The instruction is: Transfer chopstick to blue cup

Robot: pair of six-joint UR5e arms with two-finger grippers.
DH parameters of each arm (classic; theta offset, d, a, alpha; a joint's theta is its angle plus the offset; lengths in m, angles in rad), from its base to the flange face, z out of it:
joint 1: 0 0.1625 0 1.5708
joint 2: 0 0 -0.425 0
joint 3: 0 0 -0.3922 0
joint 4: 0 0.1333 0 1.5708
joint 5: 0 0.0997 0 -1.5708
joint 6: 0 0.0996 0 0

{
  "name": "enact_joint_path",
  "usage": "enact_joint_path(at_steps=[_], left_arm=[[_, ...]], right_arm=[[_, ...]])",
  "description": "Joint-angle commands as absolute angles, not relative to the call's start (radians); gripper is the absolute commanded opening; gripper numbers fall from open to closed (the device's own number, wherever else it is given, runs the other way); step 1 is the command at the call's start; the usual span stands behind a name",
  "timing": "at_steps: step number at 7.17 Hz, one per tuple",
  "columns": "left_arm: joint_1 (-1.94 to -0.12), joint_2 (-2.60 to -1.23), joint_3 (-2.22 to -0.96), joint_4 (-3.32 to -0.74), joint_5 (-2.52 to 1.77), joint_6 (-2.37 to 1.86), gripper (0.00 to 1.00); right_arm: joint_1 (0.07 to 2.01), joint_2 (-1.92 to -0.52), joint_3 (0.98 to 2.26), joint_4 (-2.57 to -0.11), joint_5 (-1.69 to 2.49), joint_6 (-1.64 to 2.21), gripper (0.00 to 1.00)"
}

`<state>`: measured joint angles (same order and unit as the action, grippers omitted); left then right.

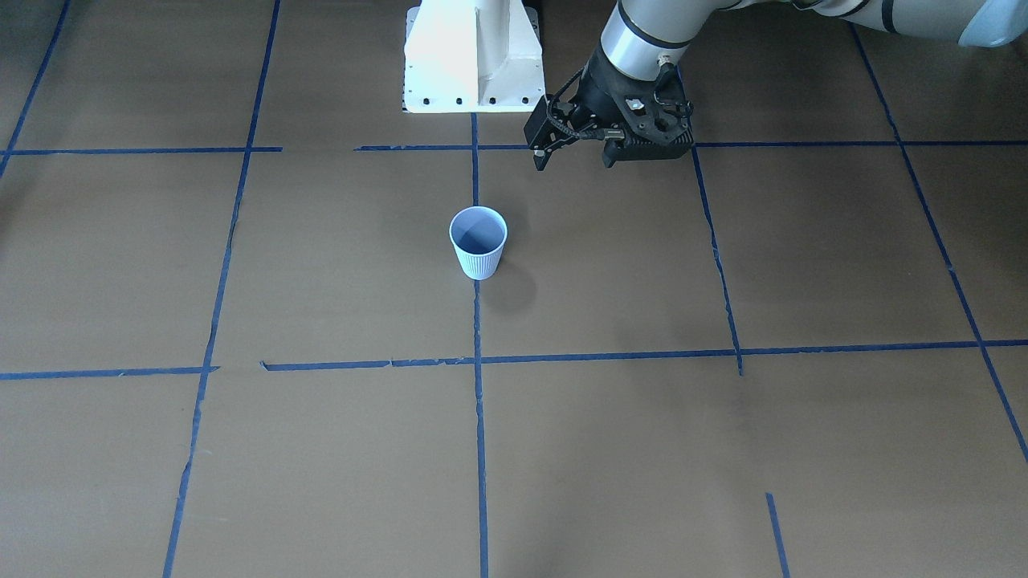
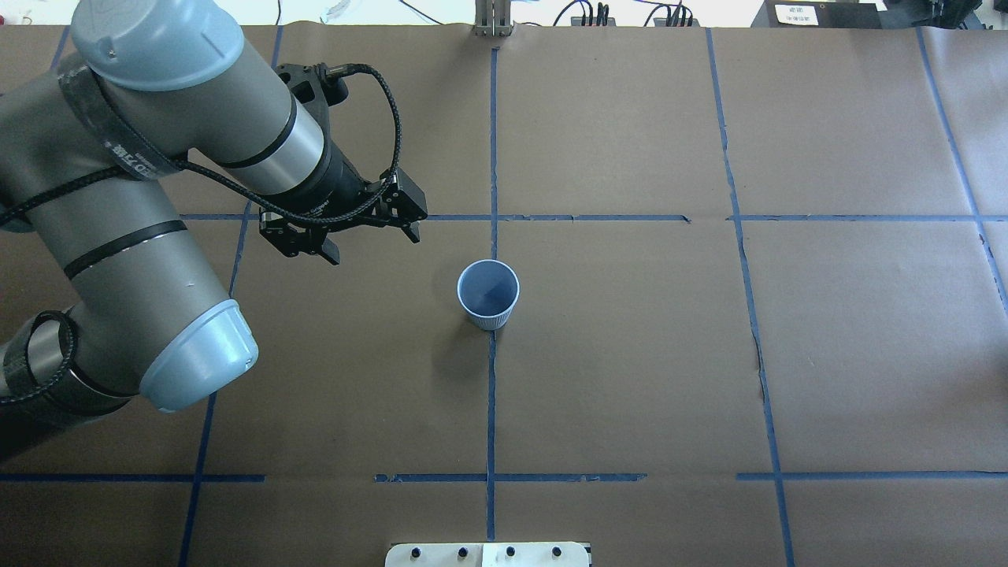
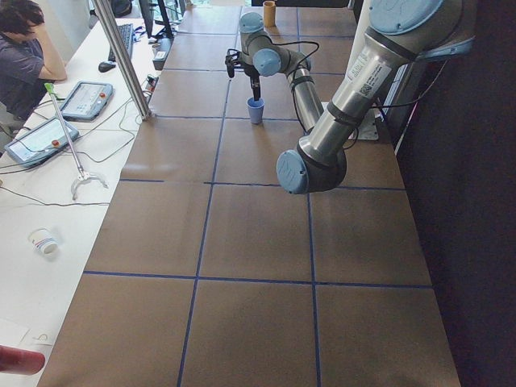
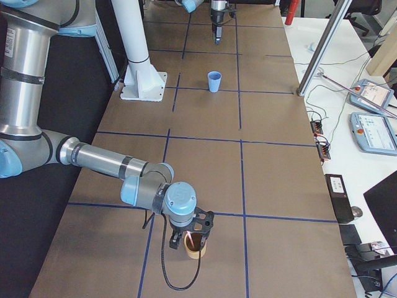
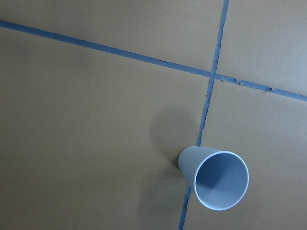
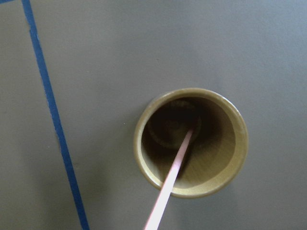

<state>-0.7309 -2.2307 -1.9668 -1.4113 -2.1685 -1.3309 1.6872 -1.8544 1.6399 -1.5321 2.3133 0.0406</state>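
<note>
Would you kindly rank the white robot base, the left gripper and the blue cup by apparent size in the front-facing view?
The white robot base and left gripper look alike; the gripper hangs nearer the camera, so unranked.
Then blue cup, clearly smallest.

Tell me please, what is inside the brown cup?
One pale pink chopstick leans inside the brown cup, its lower end near the dark bottom. Its upper end leaves the right wrist view, so what holds it cannot be seen. Shadow hides the rest of the bottom.
</note>
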Motion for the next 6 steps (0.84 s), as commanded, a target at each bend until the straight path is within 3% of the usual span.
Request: enact_joint_path(at_steps=[1,5,6], left_arm=[[-0.73,-2.232,-1.968,-1.411,-2.169,-1.331,1.0],[-0.73,-2.23,-1.977,-1.411,-2.171,-1.335,1.0],[-0.73,-2.229,-1.979,-1.411,-2.171,-1.335,1.0]], right_arm=[[1.706,-1.867,1.648,-1.532,2.301,0.034,1.0],[1.721,-1.848,1.651,-1.532,2.296,0.054,0.99],[1.721,-1.848,1.651,-1.531,2.295,0.058,0.86]])
